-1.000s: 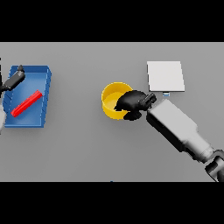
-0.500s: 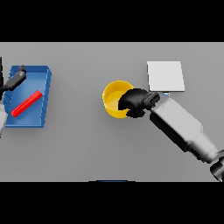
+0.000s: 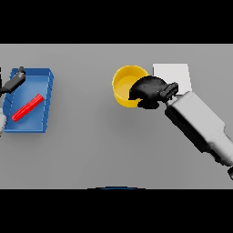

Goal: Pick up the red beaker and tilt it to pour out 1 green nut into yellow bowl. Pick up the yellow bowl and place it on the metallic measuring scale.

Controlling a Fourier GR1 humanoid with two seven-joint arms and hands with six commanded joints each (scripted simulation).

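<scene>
While the right hand [image 3: 148,90] clamps the yellow bowl [image 3: 125,84] by its rim (beside the scale [image 3: 175,73]), a one-sided grip risks tipping. Any tilt could spill its contents.

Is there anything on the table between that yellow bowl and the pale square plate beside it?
Nothing visible: the yellow bowl sits just left of the scale, and only the right hand gripping it lies between.

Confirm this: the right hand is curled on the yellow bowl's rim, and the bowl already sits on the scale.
Not quite. In the head view the right hand is curled on the yellow bowl, but the bowl is left of the scale, not on it.
</scene>
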